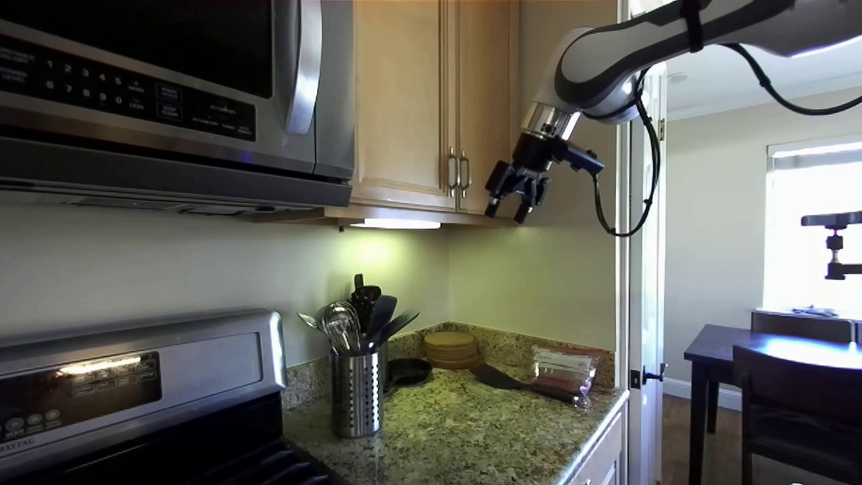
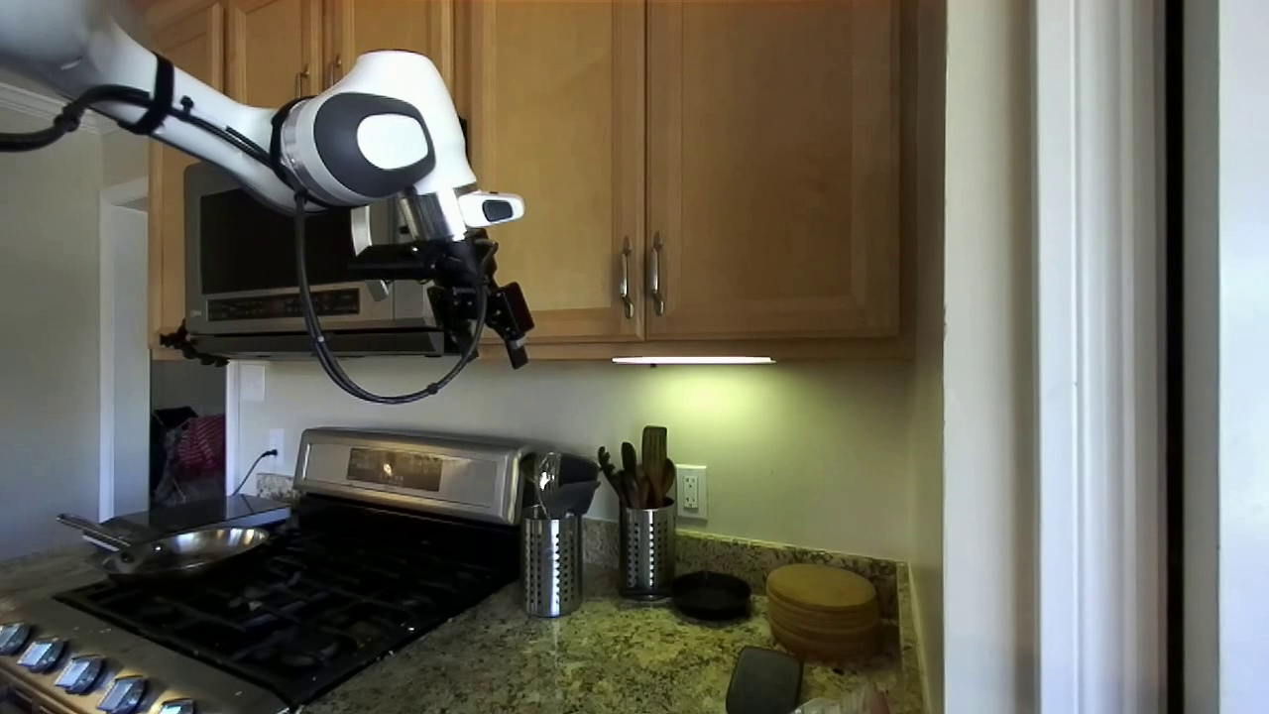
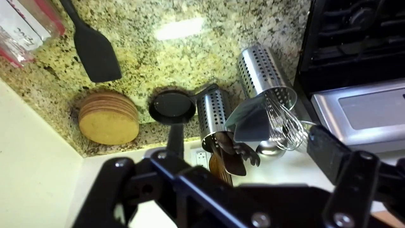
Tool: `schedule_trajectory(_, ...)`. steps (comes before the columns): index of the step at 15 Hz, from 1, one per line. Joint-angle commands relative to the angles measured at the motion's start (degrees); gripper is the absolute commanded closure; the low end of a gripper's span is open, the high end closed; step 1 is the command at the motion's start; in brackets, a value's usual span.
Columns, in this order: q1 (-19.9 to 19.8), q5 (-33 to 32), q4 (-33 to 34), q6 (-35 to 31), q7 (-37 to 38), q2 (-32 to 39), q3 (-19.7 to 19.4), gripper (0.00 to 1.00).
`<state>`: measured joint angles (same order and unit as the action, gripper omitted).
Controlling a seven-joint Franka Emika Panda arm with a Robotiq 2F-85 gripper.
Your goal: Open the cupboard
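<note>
The cupboard is light-beige wood with two framed doors, in both exterior views (image 1: 404, 87) (image 2: 773, 159). Both doors are shut. Its two slim silver handles stand side by side at the doors' lower inner edges, the left handle (image 1: 452, 172) (image 2: 626, 278) and the right handle (image 1: 465, 174) (image 2: 656, 275). My gripper (image 1: 506, 210) (image 2: 496, 349) is open and empty, pointing down at about the height of the doors' lower edge. In an exterior view it appears left of the handles and apart from them. In the wrist view its spread fingers (image 3: 246, 136) have nothing between them; the handles are out of view there.
A stainless-steel microwave (image 1: 283, 155) (image 2: 317, 307) hangs beside the cupboard, above the stove (image 2: 297, 575). Below, the granite counter (image 1: 465, 431) bears metal utensil holders (image 2: 552, 565) (image 2: 647, 545), round wooden boards (image 2: 823, 605) and a black spatula (image 3: 96, 55). A side wall (image 1: 552, 283) adjoins the cupboard.
</note>
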<state>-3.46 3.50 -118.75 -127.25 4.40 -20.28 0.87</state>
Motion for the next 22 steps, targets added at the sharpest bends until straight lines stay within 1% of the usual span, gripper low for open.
schedule_trajectory(1, -0.24, -3.2, 4.03, -4.56, 3.27, 3.7, 0.7, 0.0)
schedule_trajectory(7, -0.84, -8.72, 11.7, -8.46, 2.18, 7.94, -0.09, 0.0)
schedule_trajectory(10, -0.51, -9.21, 15.87, -9.51, 0.71, 10.29, -0.91, 0.0)
schedule_trajectory(17, -0.37, -6.14, 24.26, -11.51, -6.36, 16.7, -3.58, 0.0)
schedule_trajectory(22, -0.96, -0.25, 29.81, -11.67, -13.94, 21.92, -5.62, 0.0)
